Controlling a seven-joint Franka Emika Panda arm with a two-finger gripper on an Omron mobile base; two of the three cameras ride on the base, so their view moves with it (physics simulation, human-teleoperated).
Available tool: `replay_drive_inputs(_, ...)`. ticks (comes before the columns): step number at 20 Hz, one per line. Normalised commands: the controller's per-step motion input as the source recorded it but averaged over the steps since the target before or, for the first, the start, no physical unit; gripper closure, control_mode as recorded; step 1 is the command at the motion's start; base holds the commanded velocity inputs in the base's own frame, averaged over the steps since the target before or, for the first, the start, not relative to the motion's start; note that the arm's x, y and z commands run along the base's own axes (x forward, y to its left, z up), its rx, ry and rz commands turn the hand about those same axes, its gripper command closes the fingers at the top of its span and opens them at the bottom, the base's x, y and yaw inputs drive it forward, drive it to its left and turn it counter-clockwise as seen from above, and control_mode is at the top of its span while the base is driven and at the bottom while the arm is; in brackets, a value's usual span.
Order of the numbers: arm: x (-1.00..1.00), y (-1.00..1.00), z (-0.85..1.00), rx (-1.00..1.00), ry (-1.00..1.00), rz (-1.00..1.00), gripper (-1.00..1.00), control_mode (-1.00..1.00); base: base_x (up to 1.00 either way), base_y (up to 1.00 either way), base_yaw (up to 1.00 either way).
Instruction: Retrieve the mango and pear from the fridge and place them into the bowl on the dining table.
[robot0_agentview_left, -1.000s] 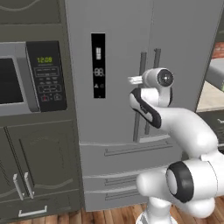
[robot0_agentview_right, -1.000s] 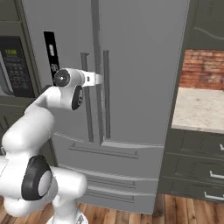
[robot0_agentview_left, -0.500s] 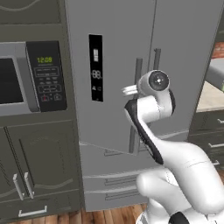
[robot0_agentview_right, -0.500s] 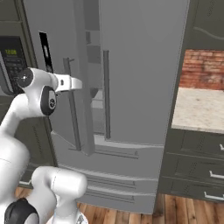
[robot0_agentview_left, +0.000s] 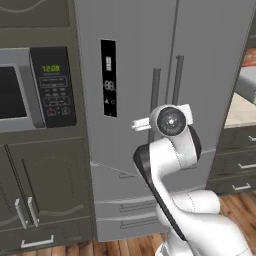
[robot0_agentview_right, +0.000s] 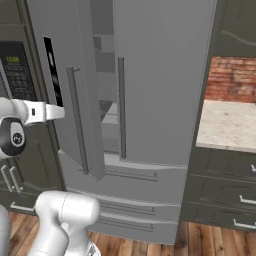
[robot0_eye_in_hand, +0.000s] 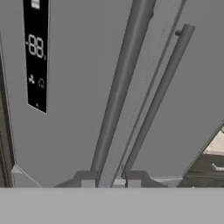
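Left base view: fridge (robot0_agentview_left: 135, 75) ahead — the arm is in front of its left door.
Right base view: left door (robot0_agentview_right: 62, 85) swung ajar, shelves visible inside.
Hand view: gripper (robot0_eye_in_hand: 109, 180) open and clear of the left door handle — microwave (robot0_agentview_left: 37, 87) left of the fridge.

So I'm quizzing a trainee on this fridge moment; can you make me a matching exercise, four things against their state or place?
Things:
1. left fridge door
2. right fridge door
3. gripper
4. microwave

States or places:
a. fully closed
b. beside the fridge, green clock lit
c. ajar, shelves showing in the gap
d. fingers apart, clear of the bar handle

Pairs: 1-c, 2-a, 3-d, 4-b
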Motion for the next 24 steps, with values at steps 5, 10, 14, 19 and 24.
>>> replay_drive_inputs(5,-0.80,0.00,0.66,0.00,0.02,-0.09,-1.00,-1.00,0.00,0.00,0.00)
replay_drive_inputs(10,-0.52,-0.34,0.76,0.13,0.08,-0.11,-1.00,-1.00,0.00,0.00,0.00)
replay_drive_inputs(14,-0.27,-0.95,0.52,0.45,0.08,-0.24,-1.00,-1.00,0.00,0.00,0.00)
replay_drive_inputs(19,-0.01,-0.98,0.06,0.64,0.12,-0.23,-1.00,-1.00,0.00,0.00,0.00)
replay_drive_inputs(24,0.01,-0.71,-0.25,0.75,0.01,-0.21,-1.00,-1.00,0.00,0.00,0.00)
